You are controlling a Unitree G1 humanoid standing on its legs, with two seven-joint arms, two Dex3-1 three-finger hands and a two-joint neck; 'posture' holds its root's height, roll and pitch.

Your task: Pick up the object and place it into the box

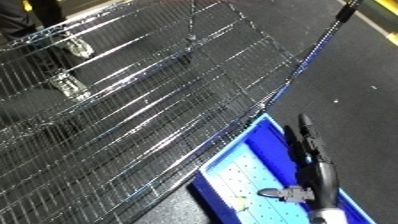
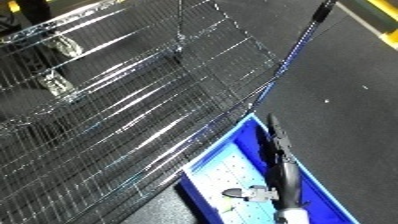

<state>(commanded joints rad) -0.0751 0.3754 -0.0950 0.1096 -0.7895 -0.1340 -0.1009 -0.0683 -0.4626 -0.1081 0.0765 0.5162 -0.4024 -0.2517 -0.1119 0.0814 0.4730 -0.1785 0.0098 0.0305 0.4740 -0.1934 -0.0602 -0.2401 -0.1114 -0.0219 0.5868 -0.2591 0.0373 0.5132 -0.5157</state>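
Blue bin [image 1: 233, 156], open-topped, lies at lower right beside and below the edge of the wire shelf [image 1: 133, 100]. Its pale, dotted floor bears a small yellowish speck [image 1: 289, 192]. A black hand [image 1: 308, 145] extends over the bin's right side.

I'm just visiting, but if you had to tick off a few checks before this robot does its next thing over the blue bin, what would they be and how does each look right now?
1. Right hand over the blue bin: ok, it reaches out above the bin.
2. Object in that hand: cannot tell, the hand shows as a dark, narrow shape and nothing can be seen in it.
3. Bin floor ready to receive: ok, the pale perforated floor is mostly bare, with only a small yellowish speck near the front.
4. Wire shelf beside the bin clear of the arm: ok, the arm is apart from it.
5. Left hand position: cannot tell, it shows in neither view.
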